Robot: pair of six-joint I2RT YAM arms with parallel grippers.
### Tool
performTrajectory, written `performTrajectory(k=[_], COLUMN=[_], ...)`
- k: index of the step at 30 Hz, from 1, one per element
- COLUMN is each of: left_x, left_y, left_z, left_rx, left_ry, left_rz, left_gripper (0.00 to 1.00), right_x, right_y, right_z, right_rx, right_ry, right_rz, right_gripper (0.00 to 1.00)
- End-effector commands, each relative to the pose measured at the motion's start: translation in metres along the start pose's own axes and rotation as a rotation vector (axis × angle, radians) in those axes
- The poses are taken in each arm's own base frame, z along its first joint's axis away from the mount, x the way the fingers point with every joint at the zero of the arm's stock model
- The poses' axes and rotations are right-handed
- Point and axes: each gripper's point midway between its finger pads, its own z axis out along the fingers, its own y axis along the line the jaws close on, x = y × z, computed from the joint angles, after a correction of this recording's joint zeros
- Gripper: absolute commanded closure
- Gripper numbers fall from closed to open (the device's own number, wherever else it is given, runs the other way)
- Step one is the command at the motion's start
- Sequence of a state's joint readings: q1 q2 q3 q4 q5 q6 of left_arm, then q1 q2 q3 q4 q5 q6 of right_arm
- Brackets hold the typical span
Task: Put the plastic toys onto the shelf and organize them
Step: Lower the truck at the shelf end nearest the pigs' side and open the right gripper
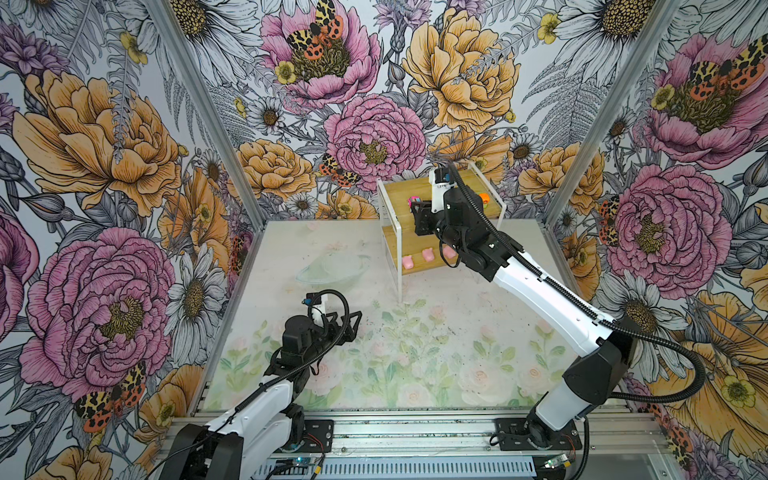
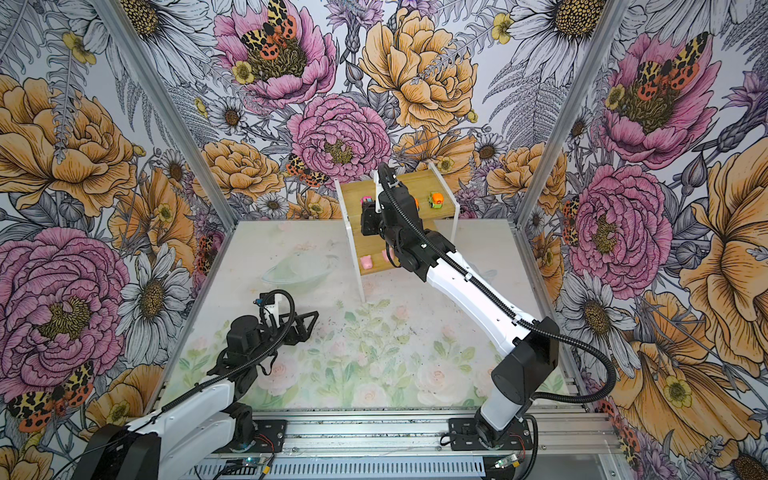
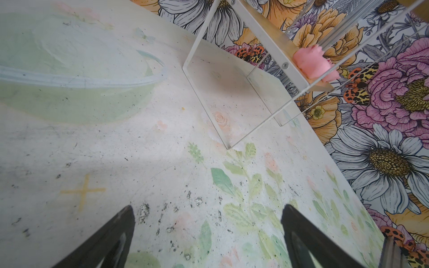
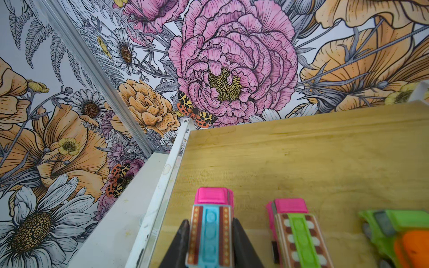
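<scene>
Right claw (image 4: 210,234) is up at the shelf's (image 1: 400,195) top board, at the back of the scene. It's pinching the pink car with blue trim (image 4: 213,197): one black finger (image 4: 183,234) tight on each side, car right between the tips. The car is at the left end of the top board, just beside the white frame edge. Whether its wheels touch the wood, can't tell.

Just right of it on the same board: pink car with green trim (image 4: 299,234), then an orange-and-green car (image 4: 399,234). Apart, not touching.

Lower board: three pink pigs (image 1: 427,254) in a row along the near edge, the rightmost partly behind the arm.

Left claw (image 3: 207,220) is near-left, low over the bare surface (image 1: 415,353), fingers spread wide, nothing between them, well apart from the shelf.
</scene>
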State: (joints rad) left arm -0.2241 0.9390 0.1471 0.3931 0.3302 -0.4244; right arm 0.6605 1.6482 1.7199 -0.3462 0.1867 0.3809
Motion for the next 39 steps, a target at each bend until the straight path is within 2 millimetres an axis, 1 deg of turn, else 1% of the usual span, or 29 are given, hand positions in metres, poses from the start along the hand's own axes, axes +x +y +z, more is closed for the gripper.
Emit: performTrajectory(k=[1, 12, 20, 27, 34, 39], left_x=[-0.008, -0.008, -0.008, -0.007, -0.008, -0.008], left_y=[0.001, 0.001, 0.001, 0.001, 0.001, 0.001], left_z=[0.000, 0.000, -0.001, -0.001, -0.001, -0.001], left_rx=[-0.009, -0.008, -0.008, -0.008, -0.009, -0.009], left_ry=[-0.025, -0.027, -0.028, -0.027, -0.029, -0.027], left_rz=[-0.010, -0.009, -0.008, -0.010, -0.010, -0.009], left_gripper=[0.01, 0.01, 0.01, 0.01, 0.01, 0.01], right_x=[-0.011, 0.003, 0.011, 0.017, 0.022, 0.023], right_y=[0.009, 0.017, 0.015, 0.010, 0.010, 0.010], right_z=[-0.001, 0.008, 0.012, 0.016, 0.019, 0.019], right_rx=[-0.027, -0.040, -0.026, 0.005, 0.001, 0.002], right_ry=[-0.018, 0.014, 0.035, 0.049, 0.064, 0.067], right_rz=[0.024, 0.022, 0.013, -0.014, -0.030, -0.037], right_gripper=[0.71, 0.72, 0.71, 0.71, 0.68, 0.63])
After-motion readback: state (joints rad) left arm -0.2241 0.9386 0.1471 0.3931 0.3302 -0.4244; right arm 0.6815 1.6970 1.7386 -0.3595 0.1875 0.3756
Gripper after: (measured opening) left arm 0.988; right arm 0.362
